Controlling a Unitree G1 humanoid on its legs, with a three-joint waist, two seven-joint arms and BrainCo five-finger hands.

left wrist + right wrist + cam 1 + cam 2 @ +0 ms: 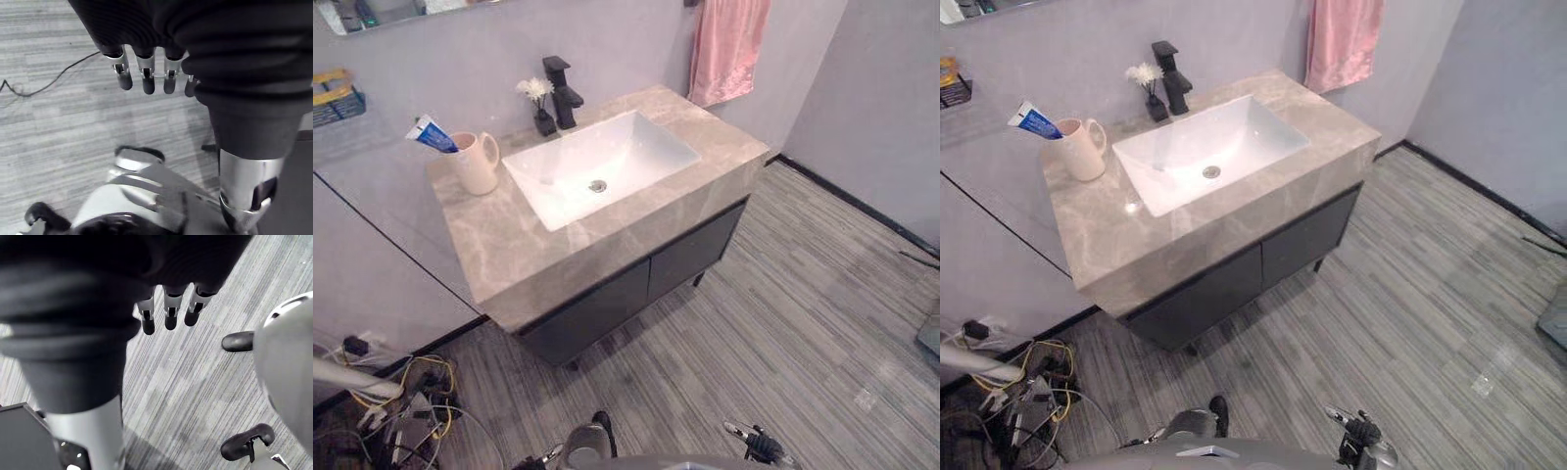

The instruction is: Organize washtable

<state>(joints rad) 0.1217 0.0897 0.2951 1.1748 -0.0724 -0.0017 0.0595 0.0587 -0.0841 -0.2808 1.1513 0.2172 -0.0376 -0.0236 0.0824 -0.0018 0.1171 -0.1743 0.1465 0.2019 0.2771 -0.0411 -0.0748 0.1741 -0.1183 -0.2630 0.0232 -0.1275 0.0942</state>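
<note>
The washtable's marble counter (509,245) holds a white sink (641,147) with a black faucet (562,93) behind it. Beside the faucet stands a small dark vase with a white flower (540,106). At the counter's left end, a cream mug (476,163) stands upright with a blue and white toothpaste tube (433,134) sticking out of it. My left hand (145,78) hangs over the striped floor, fingers straight and holding nothing. My right hand (170,313) hangs the same way, open and apart from the washtable.
A pink towel (726,47) hangs on the wall behind the counter's right end. Dark cabinet doors (636,289) close the front below. A tangle of cables and plugs (401,401) lies on the floor at the left. A small wall basket (335,98) hangs far left.
</note>
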